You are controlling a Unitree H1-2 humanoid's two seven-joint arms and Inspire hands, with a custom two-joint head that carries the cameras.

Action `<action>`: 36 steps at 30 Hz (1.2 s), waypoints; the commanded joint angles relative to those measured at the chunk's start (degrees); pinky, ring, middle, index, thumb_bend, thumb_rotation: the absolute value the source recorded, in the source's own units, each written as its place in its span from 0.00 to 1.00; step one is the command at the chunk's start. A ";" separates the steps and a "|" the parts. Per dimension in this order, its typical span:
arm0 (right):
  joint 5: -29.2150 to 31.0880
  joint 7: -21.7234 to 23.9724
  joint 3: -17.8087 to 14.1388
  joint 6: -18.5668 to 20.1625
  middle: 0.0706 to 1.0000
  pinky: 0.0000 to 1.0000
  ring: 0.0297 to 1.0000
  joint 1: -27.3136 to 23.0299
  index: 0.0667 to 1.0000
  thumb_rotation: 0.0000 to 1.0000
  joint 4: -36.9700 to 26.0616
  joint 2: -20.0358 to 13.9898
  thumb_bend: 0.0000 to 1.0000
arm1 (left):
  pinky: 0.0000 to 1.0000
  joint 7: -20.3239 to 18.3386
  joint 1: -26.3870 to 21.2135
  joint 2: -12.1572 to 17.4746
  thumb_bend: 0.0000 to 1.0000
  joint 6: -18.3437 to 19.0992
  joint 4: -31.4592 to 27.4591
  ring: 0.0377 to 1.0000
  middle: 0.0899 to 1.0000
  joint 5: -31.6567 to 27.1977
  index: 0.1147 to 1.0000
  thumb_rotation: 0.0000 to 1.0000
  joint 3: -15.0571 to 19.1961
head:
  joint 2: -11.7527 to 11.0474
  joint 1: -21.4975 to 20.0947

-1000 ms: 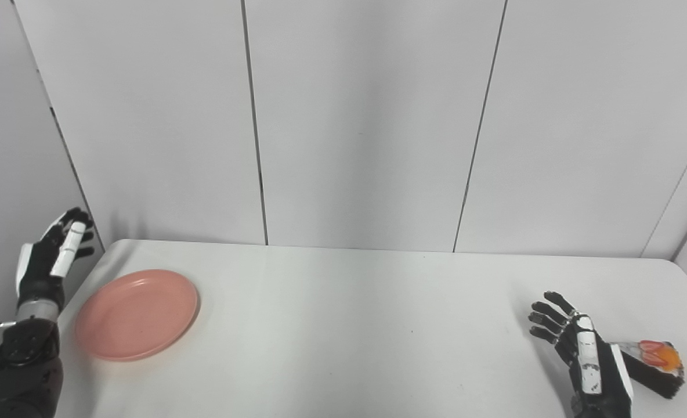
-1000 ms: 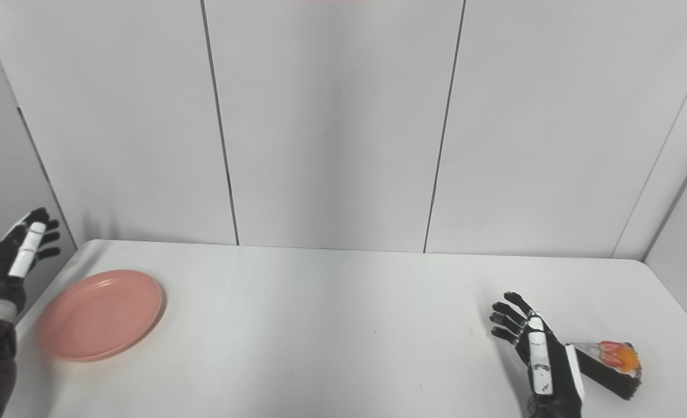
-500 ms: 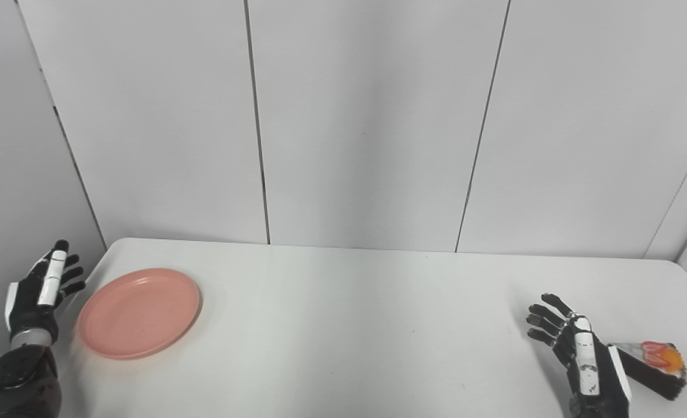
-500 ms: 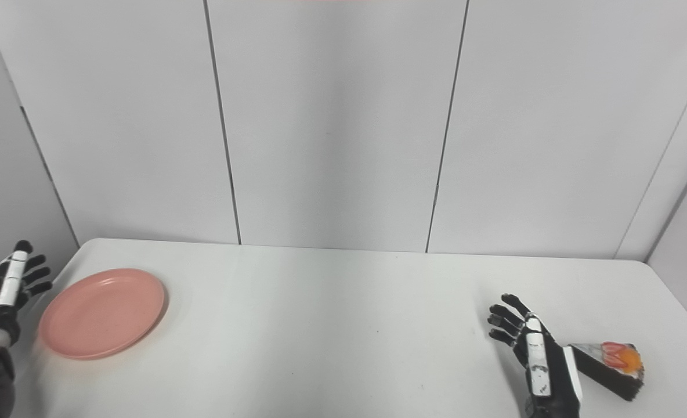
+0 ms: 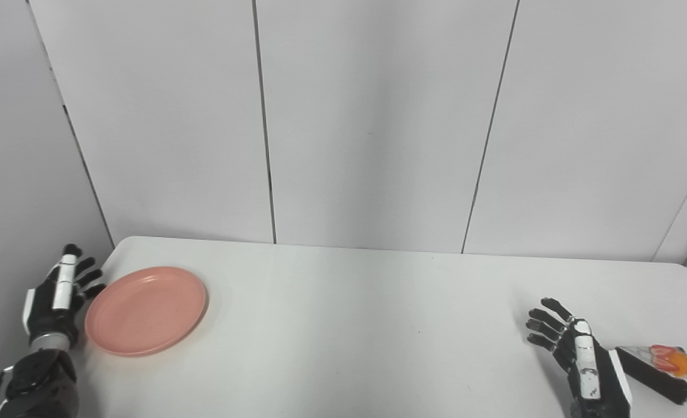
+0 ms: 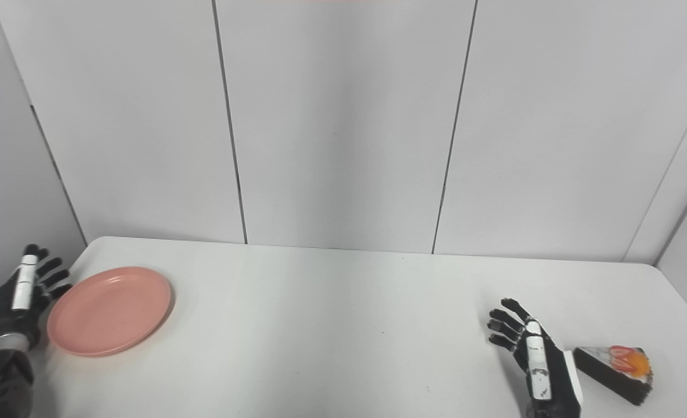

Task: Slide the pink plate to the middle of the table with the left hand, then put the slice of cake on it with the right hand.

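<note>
The right hand (image 5: 587, 360) hides the cake slice's (image 5: 662, 371) near tip.

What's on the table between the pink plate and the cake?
Only the right robot hand, beside the cake. From the pink plate to it, the table is bare in both eye views.

Bright, even, diffuse light fills both head views, washing the white table (image 5: 343, 325) and grey wall panels (image 5: 372, 122) pale with no glare, leaving only faint soft shadows beside the pink plate (image 5: 146, 309) and the hands, everything sharp, wall seams leaning outward toward the edges.
</note>
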 commanded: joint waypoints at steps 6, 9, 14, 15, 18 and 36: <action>0.31 -0.16 1.34 1.93 0.72 0.70 0.73 6.05 0.78 1.00 2.99 3.79 0.84 | 0.62 -1.50 -1.67 -1.55 0.79 -0.24 -3.05 0.73 0.78 0.02 0.83 0.83 -1.18 | 0.15 -0.23; 0.11 -0.25 1.37 2.16 0.72 0.70 0.73 6.09 0.77 1.00 2.85 3.82 0.86 | 0.62 -1.47 -1.12 -1.67 0.79 -0.72 -3.06 0.75 0.79 1.06 0.81 0.83 -2.61 | 0.26 -0.43; -0.63 -0.34 1.64 1.98 0.72 0.71 0.73 6.03 0.77 1.00 3.02 3.62 0.86 | 0.61 -0.59 0.08 -2.39 0.86 -0.99 -4.27 0.73 0.77 2.89 0.80 0.80 -4.03 | 0.43 -0.52; -0.60 -0.32 1.60 2.03 0.72 0.71 0.73 6.00 0.77 1.00 3.02 3.65 0.85 | 0.62 -0.47 0.30 -2.59 0.86 -1.00 -4.62 0.73 0.77 3.23 0.80 0.81 -4.28 | 0.43 -0.51; -0.80 -0.29 1.54 1.84 0.72 0.70 0.73 5.86 0.77 1.00 3.33 3.61 0.85 | 0.65 -1.12 0.71 -3.24 0.82 -1.05 -5.26 0.73 0.77 2.84 0.81 0.81 -4.30 | 0.38 -0.49; -1.65 -0.42 1.73 3.46 0.72 0.70 0.73 5.89 0.77 1.00 2.54 3.64 0.84 | 0.66 -2.03 3.27 -9.49 0.71 -0.25 -11.21 0.77 0.82 3.17 0.87 0.83 -6.67 | 0.79 -0.95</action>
